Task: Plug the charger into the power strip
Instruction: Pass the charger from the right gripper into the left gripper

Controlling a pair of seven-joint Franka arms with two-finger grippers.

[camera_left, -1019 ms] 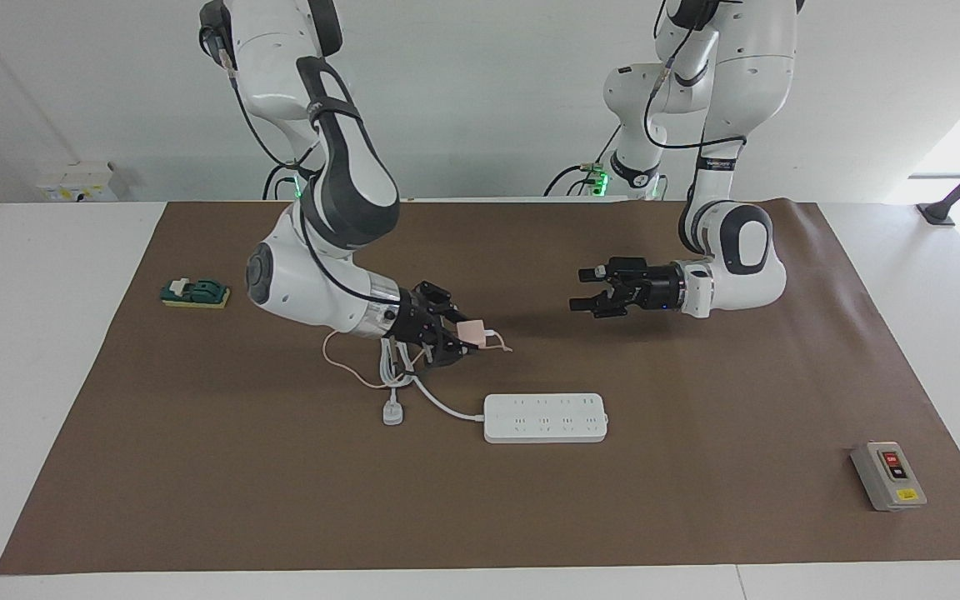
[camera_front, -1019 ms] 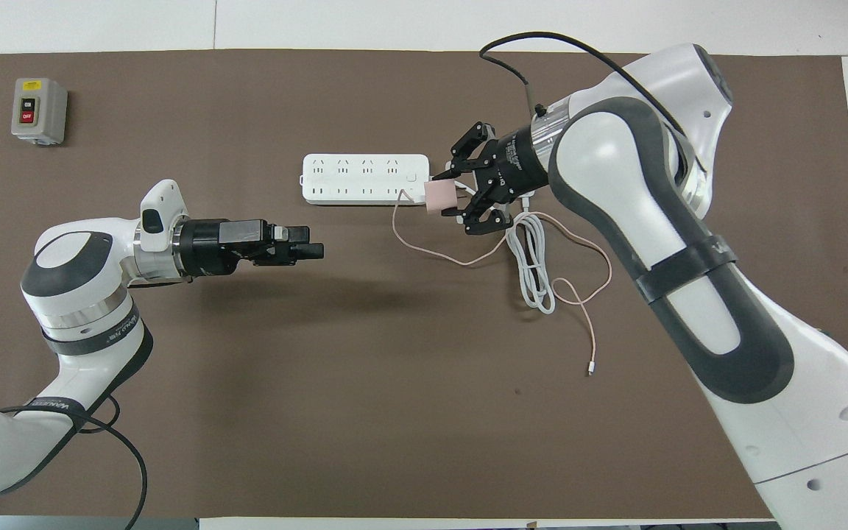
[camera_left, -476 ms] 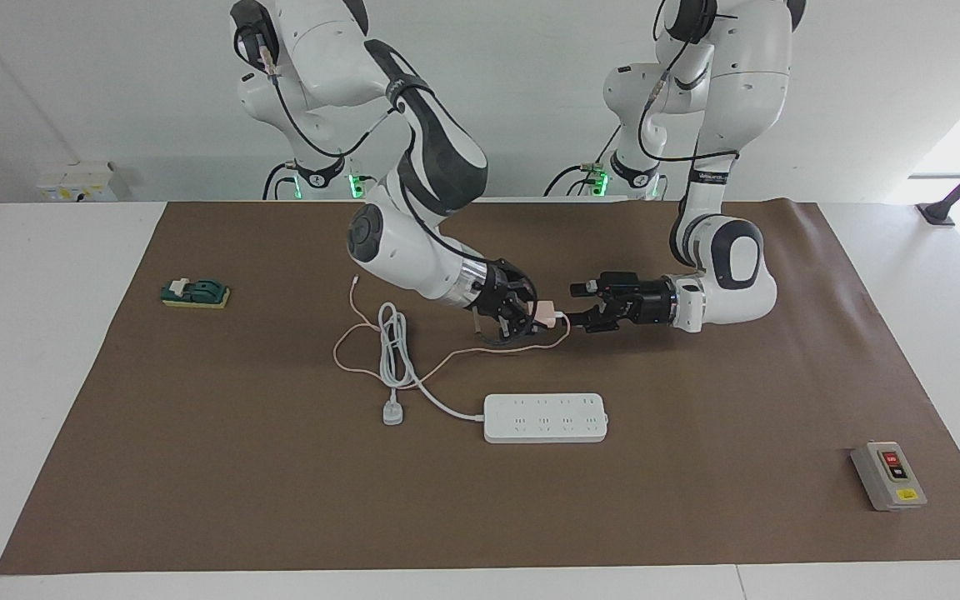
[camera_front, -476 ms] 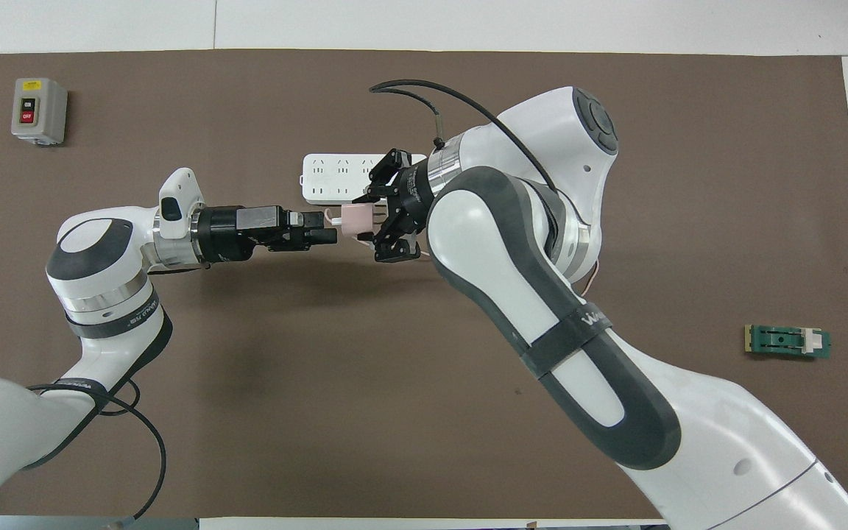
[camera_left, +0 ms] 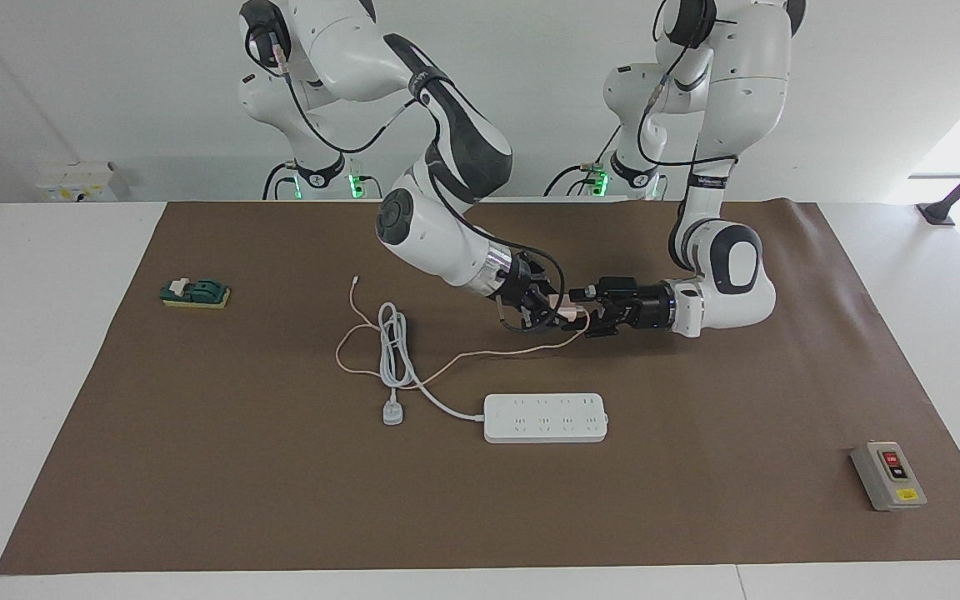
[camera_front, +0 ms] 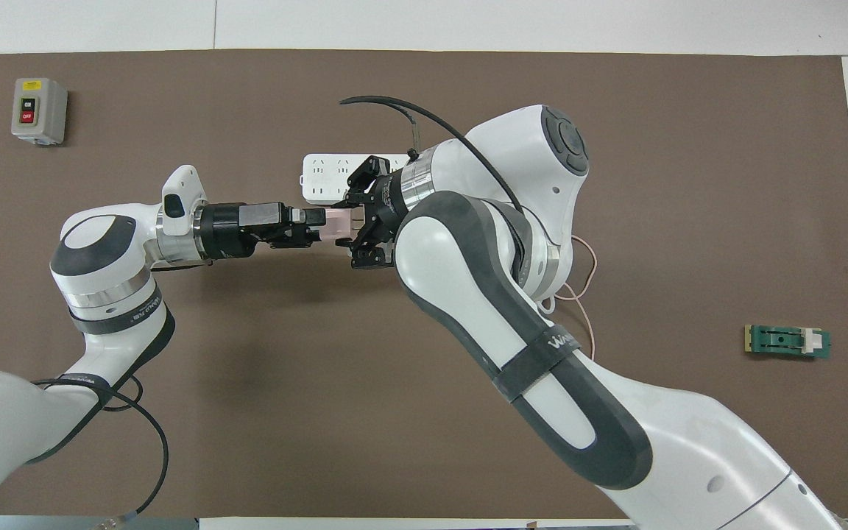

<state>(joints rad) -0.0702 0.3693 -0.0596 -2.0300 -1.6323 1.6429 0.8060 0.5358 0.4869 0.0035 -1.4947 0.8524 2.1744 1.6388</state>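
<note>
The right hand (camera_left: 559,315) has carried the charger (camera_left: 568,312) to the left hand (camera_left: 584,321).

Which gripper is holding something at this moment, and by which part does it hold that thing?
The right gripper holds the small pale pink cube-shaped charger by its body. The left gripper, open, meets it in the air and holds nothing.

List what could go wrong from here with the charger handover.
1. The right gripper is shut on the pink charger in the air, and the open left gripper meets it head-on; a poor grip could let it drop or twist.
2. The charger's thin pink cable trails across the mat past the coiled white cord; it may drag or snag as the charger moves.
3. The power strip lies loose on the mat and could slide when the prongs press in.
</note>
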